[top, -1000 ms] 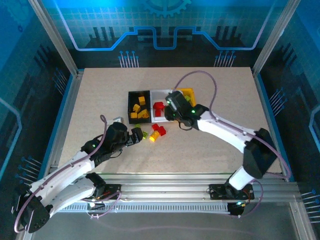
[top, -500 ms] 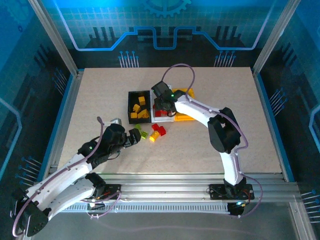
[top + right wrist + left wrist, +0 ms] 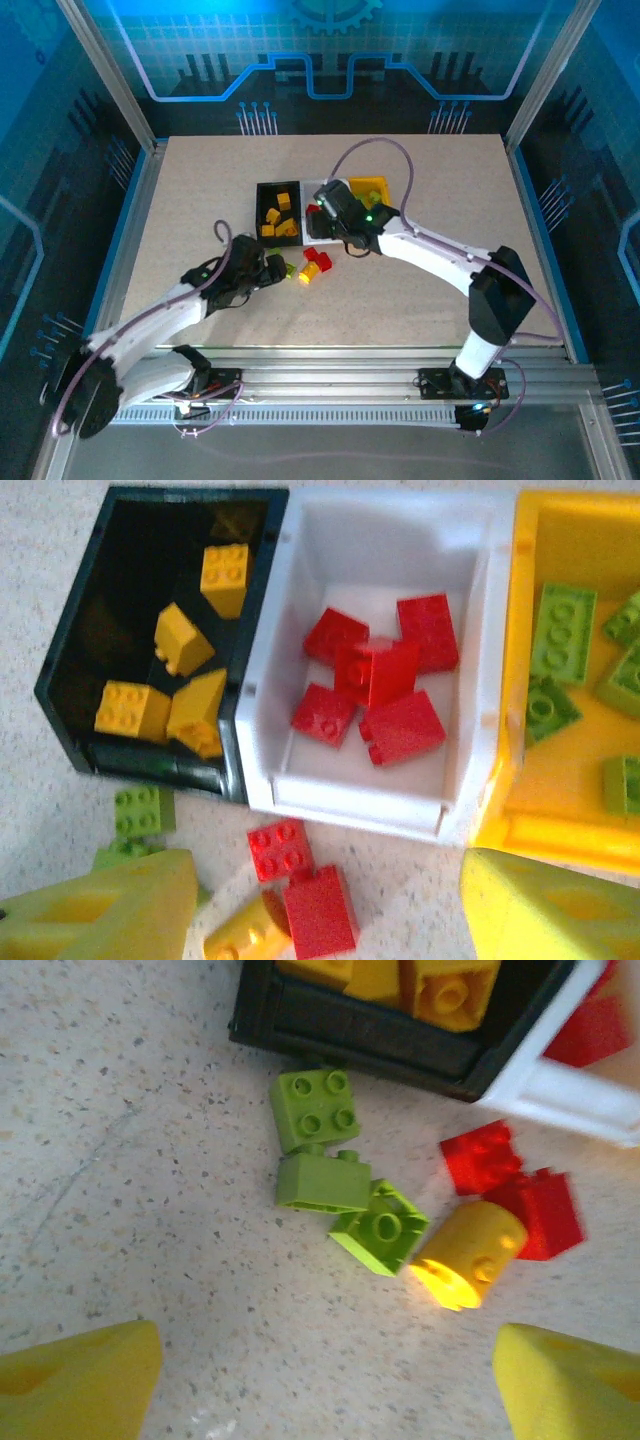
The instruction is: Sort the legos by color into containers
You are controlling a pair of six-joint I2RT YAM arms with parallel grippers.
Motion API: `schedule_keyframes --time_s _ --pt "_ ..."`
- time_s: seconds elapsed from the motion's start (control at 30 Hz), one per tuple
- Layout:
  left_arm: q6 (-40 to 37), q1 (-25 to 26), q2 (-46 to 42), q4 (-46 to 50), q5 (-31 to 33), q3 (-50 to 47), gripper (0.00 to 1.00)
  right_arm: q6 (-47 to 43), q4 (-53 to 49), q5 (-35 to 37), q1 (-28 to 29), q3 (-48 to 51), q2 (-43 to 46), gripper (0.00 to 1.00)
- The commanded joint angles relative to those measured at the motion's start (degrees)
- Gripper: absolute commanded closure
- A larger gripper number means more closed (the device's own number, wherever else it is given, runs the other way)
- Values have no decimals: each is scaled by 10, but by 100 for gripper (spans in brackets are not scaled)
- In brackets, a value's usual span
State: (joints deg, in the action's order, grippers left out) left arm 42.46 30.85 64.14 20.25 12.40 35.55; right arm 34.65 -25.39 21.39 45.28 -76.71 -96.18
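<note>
Three joined containers stand mid-table: a black bin (image 3: 62, 690) with several yellow legos (image 3: 224, 576), a white bin (image 3: 360, 792) with several red legos (image 3: 400, 725), and a yellow bin (image 3: 545, 832) with green legos (image 3: 562, 630). In front of the bins lie loose legos: three green bricks (image 3: 322, 1182), two red bricks (image 3: 482, 1155) and a yellow piece (image 3: 468, 1253). My left gripper (image 3: 325, 1400) hangs open just short of the green bricks, nothing between its fingers. My right gripper (image 3: 325, 920) is open above the white bin's front wall and holds nothing; a loose red brick (image 3: 320, 910) lies below it.
In the top view the bins (image 3: 278, 212) sit at the table's middle, with the loose bricks (image 3: 310, 266) just in front of them. My left gripper (image 3: 270, 268) and right gripper (image 3: 320, 215) are close together there. Bare tabletop surrounds them, edged by a blue frame (image 3: 120, 240).
My right gripper has opened and has shifted left over the white bin. My left gripper has moved forward and right toward the green bricks, its jaws a little narrower.
</note>
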Motion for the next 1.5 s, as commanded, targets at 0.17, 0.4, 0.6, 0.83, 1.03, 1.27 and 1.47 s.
schedule_keyframes --time_s 0.17,0.4,0.6,0.83,1.03,1.27,1.47 --pt "-62 -4 173 -85 49 81 20 36 30 0 -1 101 68 30" --pt "-73 -18 268 -92 65 121 25 36 34 0 -1 123 90 30" --pt "-73 -23 281 -93 84 112 36 33 38 -3 -6 131 98 30" --pt "-55 -21 254 -122 54 59 48 37 44 -9 -14 134 96 30" --pt "-50 -18 260 -130 48 35 43 39 45 -9 -16 133 99 30" --pt "-54 -16 246 -124 61 31 53 38 40 -8 -18 132 103 30" --pt "-57 -14 223 -98 61 44 65 43 38 -9 -19 135 107 30"
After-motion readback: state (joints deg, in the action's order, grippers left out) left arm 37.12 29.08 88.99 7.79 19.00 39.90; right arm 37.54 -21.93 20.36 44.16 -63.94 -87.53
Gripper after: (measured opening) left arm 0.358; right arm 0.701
